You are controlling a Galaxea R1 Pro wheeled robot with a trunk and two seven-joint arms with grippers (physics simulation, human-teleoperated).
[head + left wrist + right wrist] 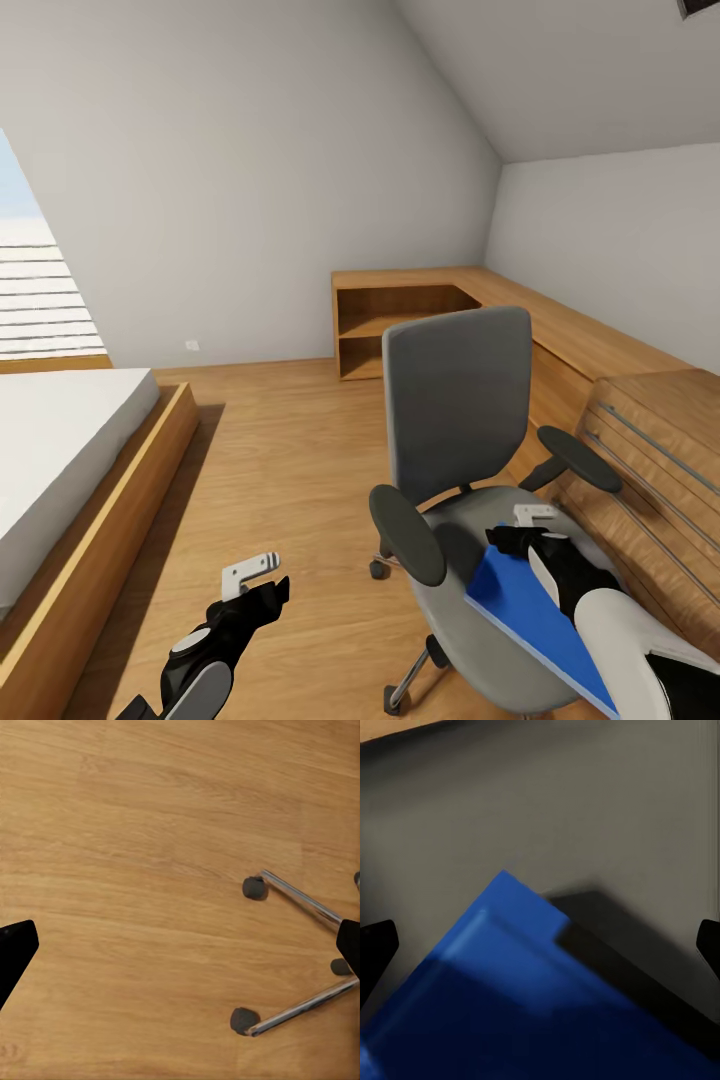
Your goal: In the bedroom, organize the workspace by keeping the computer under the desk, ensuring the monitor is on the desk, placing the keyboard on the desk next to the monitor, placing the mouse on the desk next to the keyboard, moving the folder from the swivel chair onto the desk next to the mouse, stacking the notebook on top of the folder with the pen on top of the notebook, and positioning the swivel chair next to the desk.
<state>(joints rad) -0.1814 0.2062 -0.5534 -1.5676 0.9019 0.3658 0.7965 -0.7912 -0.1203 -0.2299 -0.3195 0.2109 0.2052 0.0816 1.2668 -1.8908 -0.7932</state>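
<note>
The grey swivel chair [458,400] stands on the wood floor with its back toward the far wall. The blue folder [520,610] lies on its seat, jutting over the near edge. My right gripper [520,540] hovers over the folder's far corner. In the right wrist view that gripper [540,945] is open, its fingertips wide apart on either side of the folder [510,990], which casts a dark shadow on the grey seat. My left gripper [262,588] hangs open over bare floor left of the chair. In the left wrist view this gripper [180,952] has the chrome chair legs [300,896] beside it.
A low wood-framed bed [60,440] with a white mattress fills the left side. A low open wood shelf unit [400,330] runs along the far wall into the corner. A light wood dresser [650,450] with bar handles stands close behind the chair on the right.
</note>
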